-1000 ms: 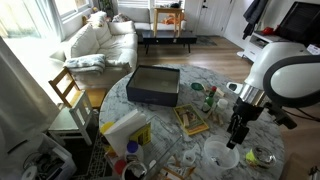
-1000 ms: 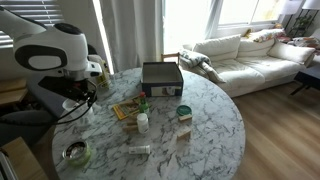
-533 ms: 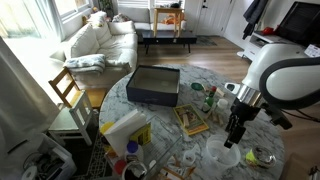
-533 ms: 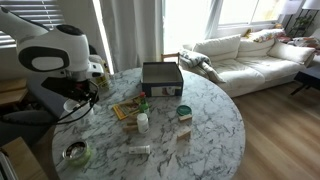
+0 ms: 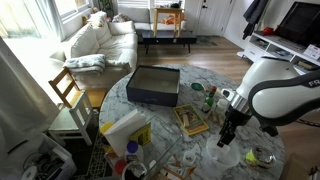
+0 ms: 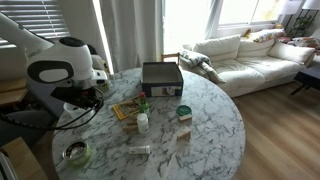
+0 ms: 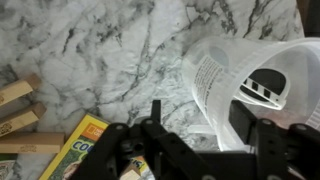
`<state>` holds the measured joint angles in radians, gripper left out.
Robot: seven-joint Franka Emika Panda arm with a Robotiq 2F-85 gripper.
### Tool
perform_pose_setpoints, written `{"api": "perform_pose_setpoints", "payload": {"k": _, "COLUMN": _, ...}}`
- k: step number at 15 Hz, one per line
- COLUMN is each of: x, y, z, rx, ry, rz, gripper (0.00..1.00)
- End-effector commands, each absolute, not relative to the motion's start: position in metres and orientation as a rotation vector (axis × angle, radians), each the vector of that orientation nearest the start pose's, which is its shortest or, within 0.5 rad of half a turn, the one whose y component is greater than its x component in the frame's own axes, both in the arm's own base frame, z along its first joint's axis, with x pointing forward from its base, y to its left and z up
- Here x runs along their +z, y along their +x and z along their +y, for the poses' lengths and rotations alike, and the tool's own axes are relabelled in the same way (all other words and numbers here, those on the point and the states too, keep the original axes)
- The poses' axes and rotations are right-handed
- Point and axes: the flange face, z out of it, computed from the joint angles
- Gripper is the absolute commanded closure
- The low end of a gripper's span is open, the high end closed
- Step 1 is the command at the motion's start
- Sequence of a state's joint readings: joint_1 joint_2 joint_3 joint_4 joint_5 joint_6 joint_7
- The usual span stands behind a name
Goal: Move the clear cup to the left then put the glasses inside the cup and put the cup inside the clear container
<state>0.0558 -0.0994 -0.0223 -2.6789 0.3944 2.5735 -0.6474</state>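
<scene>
We see wooden blocks [image 7: 15, 95], yellow book [image 7: 85, 140] near clear cup [image 7: 270, 60]; cup upright, mouth up; end effector [image 7: 200, 125] spread wide, straddling cup wall.

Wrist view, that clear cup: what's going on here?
The Panda arm holds its pincer low over the clear cup, which rests on the marble table. The jaws stand open, seemingly astride the cup's near wall, with one finger showing through the plastic. Nothing is gripped yet, and the dark box sits well away.
</scene>
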Motion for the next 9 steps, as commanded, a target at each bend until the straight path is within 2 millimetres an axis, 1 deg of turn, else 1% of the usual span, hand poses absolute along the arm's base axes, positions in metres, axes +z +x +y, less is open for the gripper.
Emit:
{"api": "perform_pose_setpoints", "payload": {"k": 1, "x": 0.268, "y": 0.417, "z": 0.015, "rx": -0.087, "ry": -2.899, "rz": -0.534, "gripper": 0.61}}
{"api": "perform_pose_setpoints", "payload": {"k": 4, "x": 0.28, "y": 0.422, "z": 0.019, "rx": -0.099, "ry": -2.899, "rz": -0.575, "gripper": 0.83}}
{"api": "perform_pose_setpoints", "payload": {"k": 6, "x": 0.294, "y": 0.43, "z": 0.022, "rx": -0.119, "ry": -2.894, "rz": -0.603, "gripper": 0.98}}
{"api": "perform_pose_setpoints", "payload": {"k": 7, "x": 0.302, "y": 0.435, "z": 0.025, "rx": -0.129, "ry": -2.885, "rz": -0.619, "gripper": 1.0}}
{"api": "perform_pose_setpoints", "payload": {"k": 9, "x": 0.321, "y": 0.445, "z": 0.028, "rx": -0.138, "ry": -2.874, "rz": -0.671, "gripper": 1.0}}
